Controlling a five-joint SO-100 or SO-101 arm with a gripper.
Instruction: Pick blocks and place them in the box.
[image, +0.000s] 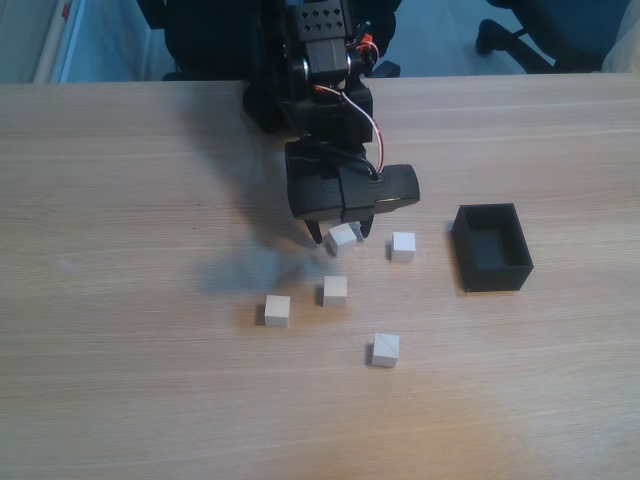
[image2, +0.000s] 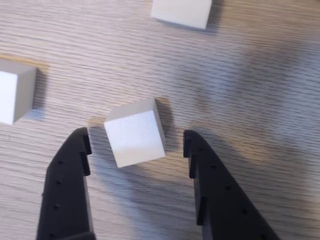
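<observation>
Several white blocks lie on the wooden table. One block (image: 342, 239) (image2: 135, 131) sits tilted between the open black fingers of my gripper (image: 341, 236) (image2: 136, 141), with a gap on each side. Other blocks lie at right (image: 403, 246), just below (image: 335, 290), lower left (image: 277, 310) and nearest the front (image: 385, 350). In the wrist view, one block (image2: 15, 90) shows at the left edge and another block (image2: 181, 12) at the top. The black open-topped box (image: 494, 272) stands at the right, and its inside looks empty.
The arm's base and motors (image: 322, 60) rise at the table's far edge. A black office chair base (image: 520, 40) stands on the floor beyond the table at top right. Bare wooden tabletop (image: 130, 200) stretches to the left and front.
</observation>
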